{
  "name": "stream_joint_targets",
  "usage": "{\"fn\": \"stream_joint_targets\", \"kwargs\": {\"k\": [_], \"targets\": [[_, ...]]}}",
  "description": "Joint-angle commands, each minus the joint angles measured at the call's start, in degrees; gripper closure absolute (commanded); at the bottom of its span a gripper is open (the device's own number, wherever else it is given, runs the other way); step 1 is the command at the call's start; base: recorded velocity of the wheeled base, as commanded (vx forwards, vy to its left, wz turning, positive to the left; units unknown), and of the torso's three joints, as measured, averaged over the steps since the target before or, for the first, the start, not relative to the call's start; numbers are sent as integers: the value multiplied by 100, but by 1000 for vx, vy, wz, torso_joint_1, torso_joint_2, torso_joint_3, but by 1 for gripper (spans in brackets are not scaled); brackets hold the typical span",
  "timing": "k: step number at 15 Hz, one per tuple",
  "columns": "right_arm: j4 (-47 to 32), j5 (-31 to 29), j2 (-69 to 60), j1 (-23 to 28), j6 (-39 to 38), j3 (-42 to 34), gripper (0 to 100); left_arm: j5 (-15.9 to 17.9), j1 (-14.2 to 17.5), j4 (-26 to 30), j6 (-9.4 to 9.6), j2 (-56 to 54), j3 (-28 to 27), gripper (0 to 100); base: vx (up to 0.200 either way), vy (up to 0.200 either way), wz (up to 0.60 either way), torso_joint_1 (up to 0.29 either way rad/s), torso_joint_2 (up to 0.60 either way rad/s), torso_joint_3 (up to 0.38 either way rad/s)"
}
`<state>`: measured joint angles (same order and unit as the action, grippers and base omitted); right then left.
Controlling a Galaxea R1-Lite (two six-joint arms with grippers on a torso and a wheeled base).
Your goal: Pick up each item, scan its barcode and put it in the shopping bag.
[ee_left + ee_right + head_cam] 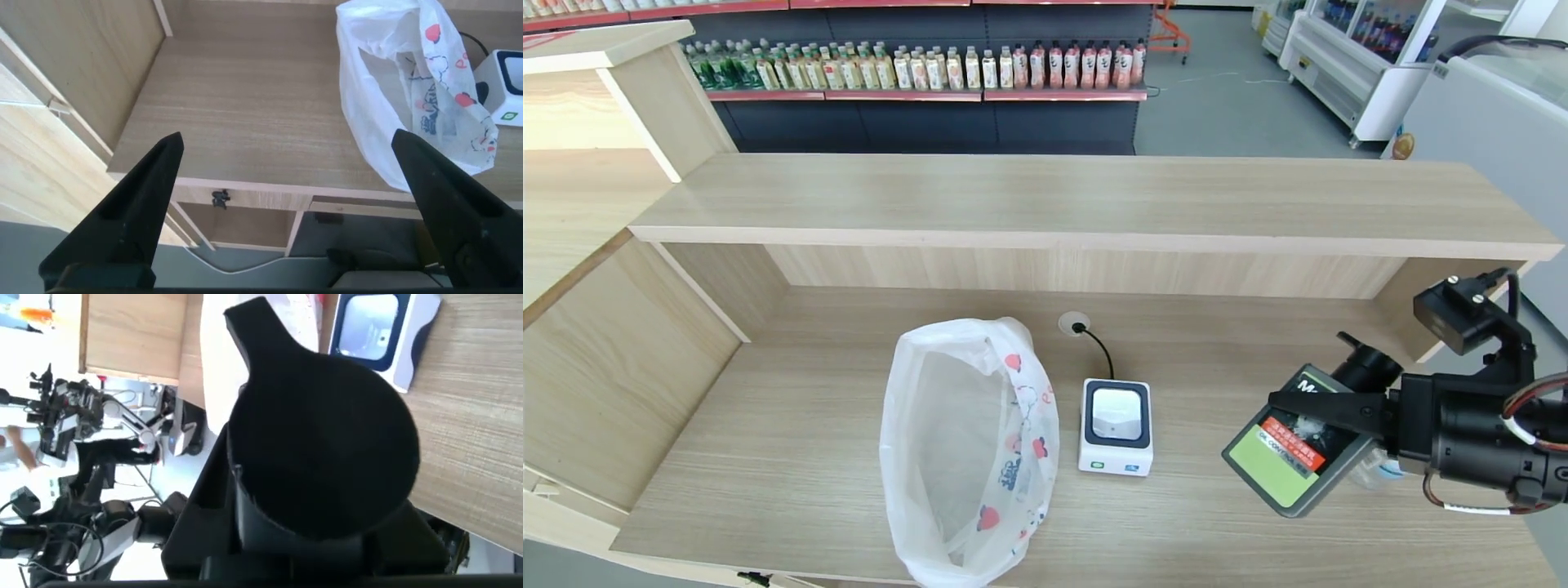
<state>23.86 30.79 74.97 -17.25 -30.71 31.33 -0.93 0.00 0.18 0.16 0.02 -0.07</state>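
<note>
Packaging on the item (1274,465) catches our eye first. It is a flat, dark-rimmed tube with a green patch at its wide end, a red label across the middle and a round black cap at the narrow end. The right gripper (1311,408) is clamped on it, with one black finger lying across its face. We see it held tilted above the right part of the counter (792,457), green end lowest, well to the right of the scanner (1116,425).

Bare wood lies between the item and the scanner. The scanner stands just beside the shopping bag (968,457), with a narrow gap between them. The bag's lower end reaches the counter's near edge. To the left of the bag, a broad stretch of counter runs to the side panel (621,384). At the back, a raised ledge (1094,204) overhangs the work surface. The left gripper (288,139) hangs over the counter's near edge, left of the bag, its jaws wide apart.

We read the counter as pale wood-grain laminate. The bag is thin, crinkled, translucent white plastic with red prints, its mouth gaping open. The scanner is a rounded white box with a dark frame around a glossy window. Its black cable (1098,347) runs back to a round hole in the counter.
</note>
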Motion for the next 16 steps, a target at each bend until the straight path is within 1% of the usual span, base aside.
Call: {"fn": "stream_joint_targets", "kwargs": {"k": [1,2,3,4,6,7,8,10,13,15,16], "targets": [[14,-232,422,99,267,66,100,-4,0,-1,-7,-2,-1,0,-200,0,0,22,7,-2],[23,-539,694,99,390,180,100,-4,0,-1,-7,-2,-1,0,-200,0,0,2,7,7],[23,-583,747,99,390,207,100,-4,0,-1,-7,-2,-1,0,-200,0,0,-17,-2,7],[23,-829,1169,55,399,629,100,-4,0,-1,11,-2,-1,0,-200,0,0,-12,-12,2],[128,-970,1854,-68,425,1130,100,-4,0,-1,11,-2,-1,0,0,0,0,0,0,0],[146,-979,1907,-77,425,1165,100,-4,0,-1,11,-2,-1,0,0,0,0,0,0,0],[480,-1102,2461,-103,425,1604,100,-4,0,-1,11,-2,-1,0,0,0,0,0,0,0],[497,-1119,2637,-121,434,1806,100,-4,0,-1,11,-2,-1,0,0,0,0,0,0,0],[497,-1119,2724,-121,434,1921,100,-4,0,-1,-25,-2,-1,0,0,200,0,-9,2,1],[497,-1119,2760,-156,425,1956,100,-4,0,-9,-25,-2,-1,0,0,200,0,24,10,-2],[506,-1128,2830,-182,434,1965,100,-4,0,-1,11,-2,-1,0,0,200,0,2,12,-7]]}}
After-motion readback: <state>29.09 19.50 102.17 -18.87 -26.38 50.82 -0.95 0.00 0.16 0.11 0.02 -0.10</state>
